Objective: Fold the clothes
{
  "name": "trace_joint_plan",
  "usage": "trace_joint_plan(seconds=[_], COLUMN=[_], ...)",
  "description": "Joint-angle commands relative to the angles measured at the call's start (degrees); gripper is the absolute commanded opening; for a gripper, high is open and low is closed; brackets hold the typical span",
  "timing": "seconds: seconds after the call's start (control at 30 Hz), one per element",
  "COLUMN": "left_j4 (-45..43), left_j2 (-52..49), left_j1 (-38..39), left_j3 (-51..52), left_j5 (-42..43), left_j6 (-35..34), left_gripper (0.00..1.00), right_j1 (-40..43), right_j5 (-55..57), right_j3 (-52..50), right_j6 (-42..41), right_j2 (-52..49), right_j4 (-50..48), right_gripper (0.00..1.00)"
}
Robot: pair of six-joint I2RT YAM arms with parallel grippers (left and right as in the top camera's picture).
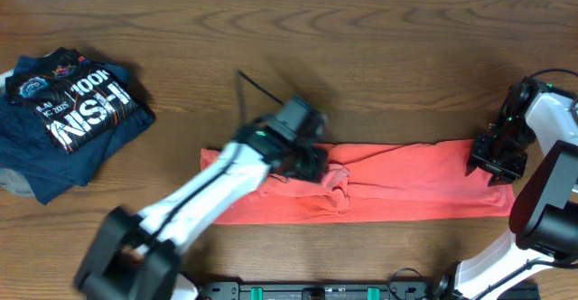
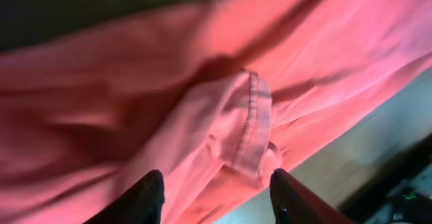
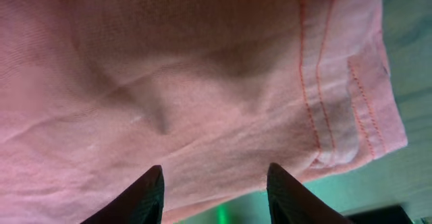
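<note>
So the coral-red T-shirt (image 1: 406, 178) is lying on the wooden table (image 1: 361, 47) as 1 long flat strip, running left to right across the middle of the top, a bit toward the robot's side. There's a rumpled bunch of cloth roughly at the strip's midpoint.

The left gripper (image 1: 312, 163) is right over that bunch. From the left wrist cam, the gripper (image 2: 216, 177) has its 2 dark fingers (image 2: 145, 200) spread apart with red fabric filling the space beyond them, and a folded-over hem flap (image 2: 251, 126) with a stitched edge sits just ahead (it's blurry, so I can't tell if the fingertips actually touch the cloth).

The right gripper (image 1: 492, 160) sits at the far right end of the strip, on the shirt's edge. In the right wrist view that gripper (image 3: 214, 170) is also spread wide, both fingers (image 3: 145, 197) over smooth fabric, with the double-stitched hem (image 3: 317, 82) off to the right and a sliver of table showing past the corner.

Well apart from all that, at the table's far left, there's a pile of navy shirts (image 1: 72, 110) with white lettering, not touching the red one.
</note>
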State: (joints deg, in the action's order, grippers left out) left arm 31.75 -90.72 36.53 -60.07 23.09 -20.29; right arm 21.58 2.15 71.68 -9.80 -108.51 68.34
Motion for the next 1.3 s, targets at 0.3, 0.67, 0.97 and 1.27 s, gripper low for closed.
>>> trace_joint_plan(seconds=[0.3, 0.67, 0.97, 1.27], left_j4=[13.18, 15.74, 15.85, 15.52], left_j2=[17.73, 19.12, 19.12, 19.12], left_j1=[-21.09, -25.38, -25.38, -25.38], left_j3=[-1.70, -1.66, -1.66, -1.66], left_j5=[-4.96, -4.96, -4.94, -4.96], left_j6=[1.86, 1.84, 1.84, 1.84], left_gripper=[0.54, 0.54, 0.54, 0.54], right_j1=[7.41, 9.16, 9.16, 9.09], right_j5=[-0.94, -1.31, -1.38, -1.44], right_j3=[-0.17, -7.30, -13.94, -5.18], right_j6=[7.54, 9.70, 10.10, 8.98], right_j2=[1.99, 1.99, 2.01, 2.03], right_j4=[-6.27, -14.97, -21.03, -13.46], right_gripper=[0.86, 0.83, 0.54, 0.01])
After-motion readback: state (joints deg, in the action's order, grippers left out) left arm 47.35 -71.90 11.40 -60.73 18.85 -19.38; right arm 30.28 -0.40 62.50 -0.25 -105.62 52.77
